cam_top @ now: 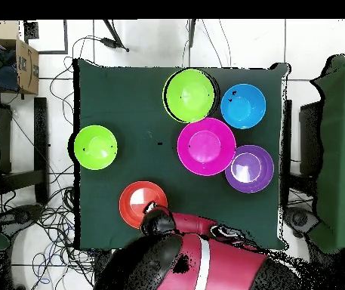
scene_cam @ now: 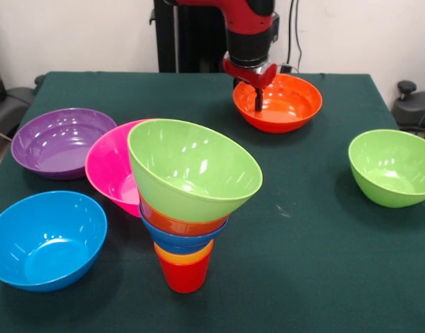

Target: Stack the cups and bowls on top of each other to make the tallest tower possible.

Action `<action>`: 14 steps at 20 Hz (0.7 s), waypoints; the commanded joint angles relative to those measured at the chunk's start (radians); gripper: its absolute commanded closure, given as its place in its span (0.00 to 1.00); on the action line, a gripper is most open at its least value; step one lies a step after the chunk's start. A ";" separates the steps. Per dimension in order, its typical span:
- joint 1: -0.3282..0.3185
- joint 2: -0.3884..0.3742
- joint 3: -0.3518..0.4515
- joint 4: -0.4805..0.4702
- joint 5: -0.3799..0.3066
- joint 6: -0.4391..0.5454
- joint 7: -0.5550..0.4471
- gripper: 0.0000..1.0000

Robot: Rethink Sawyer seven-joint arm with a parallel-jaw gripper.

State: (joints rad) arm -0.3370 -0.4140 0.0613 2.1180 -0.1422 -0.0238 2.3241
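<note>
The tower stands at the front middle: red cup (scene_cam: pixel 186 276) lowest, then an orange cup (scene_cam: pixel 183 254), a small blue bowl (scene_cam: pixel 181 238), a small orange-red bowl (scene_cam: pixel 179 225) and a tilted lime green bowl (scene_cam: pixel 191 170) on top. From above only that green bowl (cam_top: pixel 190 96) shows. My gripper (scene_cam: pixel 258 104) reaches down into the large orange-red bowl (scene_cam: pixel 285 104) at its rim nearest the robot; in the overhead view the gripper (cam_top: pixel 157 220) is at that bowl's (cam_top: pixel 139 204) edge. The bowl rests on the table.
The pink bowl (scene_cam: pixel 108 166) (cam_top: pixel 206 146) sits close behind the tower. Purple bowl (scene_cam: pixel 59 142) (cam_top: pixel 249 168), light blue bowl (scene_cam: pixel 46 239) (cam_top: pixel 243 106) and second lime green bowl (scene_cam: pixel 391 166) (cam_top: pixel 96 146) lie apart on the green table (scene_cam: pixel 309 243). Cables cover the floor.
</note>
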 commanded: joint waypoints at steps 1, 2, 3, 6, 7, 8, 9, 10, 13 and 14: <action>0.011 0.100 0.098 -0.115 -0.078 0.130 -0.069 0.00; 0.030 0.103 0.076 -0.129 -0.080 0.138 -0.069 0.00; 0.041 0.101 0.064 -0.135 -0.082 0.145 -0.066 0.00; 0.070 0.098 0.024 -0.147 -0.080 0.160 -0.050 0.00; 0.078 0.096 0.015 -0.153 -0.090 0.157 -0.045 1.00; 0.085 0.094 0.007 -0.155 -0.092 0.154 -0.043 1.00; 0.092 0.093 -0.001 -0.157 -0.093 0.151 -0.042 1.00; 0.099 0.091 -0.009 -0.159 -0.095 0.148 -0.040 1.00; 0.095 0.084 -0.012 -0.162 -0.101 0.155 -0.036 1.00; 0.093 0.078 -0.009 -0.168 -0.099 0.168 -0.039 1.00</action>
State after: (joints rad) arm -0.2691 -0.4232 0.0202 2.0762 -0.1993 0.0216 2.3241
